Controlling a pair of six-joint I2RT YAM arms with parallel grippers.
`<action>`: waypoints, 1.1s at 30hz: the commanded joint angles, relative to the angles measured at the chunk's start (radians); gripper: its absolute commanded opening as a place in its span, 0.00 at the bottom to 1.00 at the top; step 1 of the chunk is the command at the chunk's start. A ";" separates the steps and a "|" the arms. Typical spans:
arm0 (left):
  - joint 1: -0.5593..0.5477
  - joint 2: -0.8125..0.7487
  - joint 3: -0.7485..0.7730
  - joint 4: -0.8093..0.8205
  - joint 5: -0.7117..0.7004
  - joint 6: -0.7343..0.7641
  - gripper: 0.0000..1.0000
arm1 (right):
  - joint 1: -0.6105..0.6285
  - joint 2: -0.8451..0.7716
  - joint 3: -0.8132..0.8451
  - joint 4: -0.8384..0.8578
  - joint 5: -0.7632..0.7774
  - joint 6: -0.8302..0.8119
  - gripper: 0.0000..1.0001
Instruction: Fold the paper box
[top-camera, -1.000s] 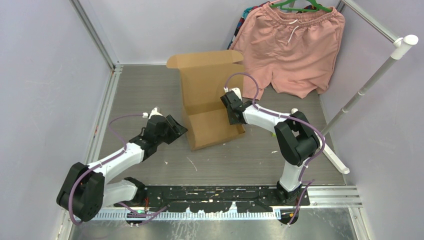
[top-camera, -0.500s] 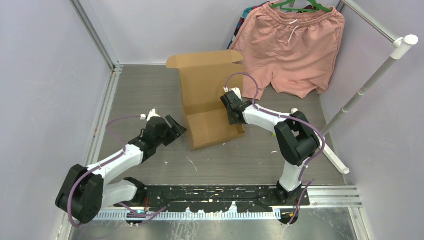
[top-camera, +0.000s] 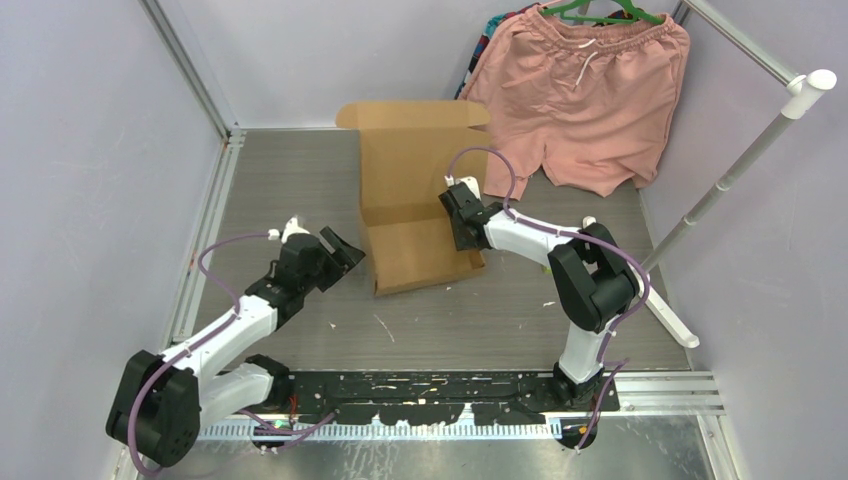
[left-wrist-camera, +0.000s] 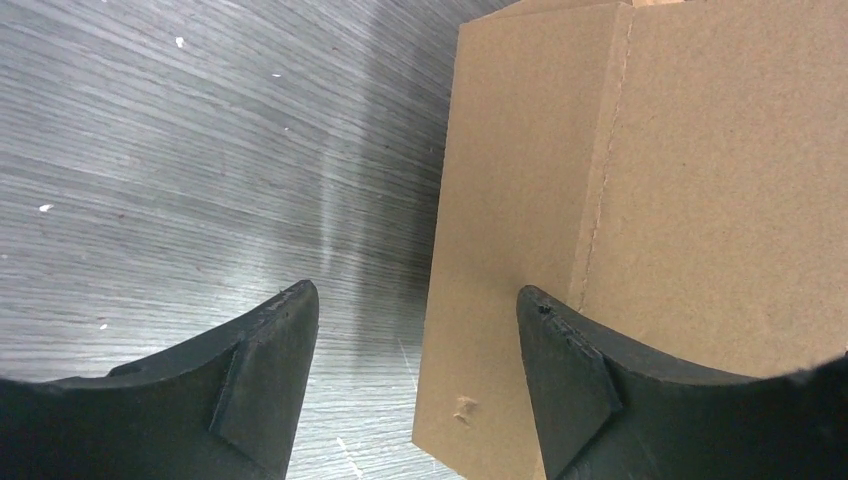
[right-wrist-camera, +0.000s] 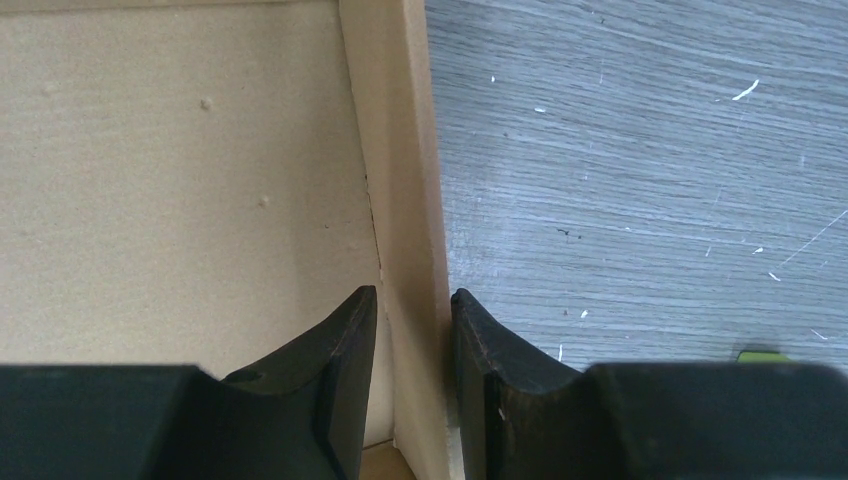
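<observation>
1. While the right fingers (right-wrist-camera: 335, 390) are clamping its thin right-hand wall, the paper box (top-camera: 420, 190) is sitting half-formed on the tabletop (top-camera: 290, 170). Its tall back panel is rising beyond those fingertips and a lower front section is lying nearer the arms.
2. Corrugated board like this is likely behaving as a light, stiff sheet, rigid across each panel but willing to bend along its scored creases. A hard pinch mid-panel is probably risking a dent, while the plain brown face is offering fair friction.
3. Judging by that, the free edges and flaps close to a score line are offering the best holds. They are best taken edge-on, as the right fingers are doing, with one finger inside the wall and the other outside.
4. On the other side, the left fingers (left-wrist-camera: 262, 385) are standing spread and grasping nothing. The box's near left edge is lying between them, closer to the finger on the box side, and I cannot tell whether that finger is touching the cardboard.
5. Because the sheet is so light, a push from one side is likely sliding the whole box across the tabletop unless the opposite side is being pinned.
6. Further out, the pink shorts (top-camera: 585, 100) are hanging beyond the right fingers, past the box's far corner.
</observation>
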 joint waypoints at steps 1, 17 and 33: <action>0.002 -0.021 0.007 -0.027 0.011 -0.001 0.73 | 0.022 -0.009 0.008 0.038 -0.051 0.036 0.38; 0.064 -0.067 -0.003 -0.212 -0.048 -0.021 0.49 | 0.027 -0.004 0.025 0.014 -0.034 0.028 0.38; 0.147 -0.062 -0.069 0.026 0.171 -0.041 0.65 | 0.034 0.012 0.043 0.000 -0.032 0.025 0.38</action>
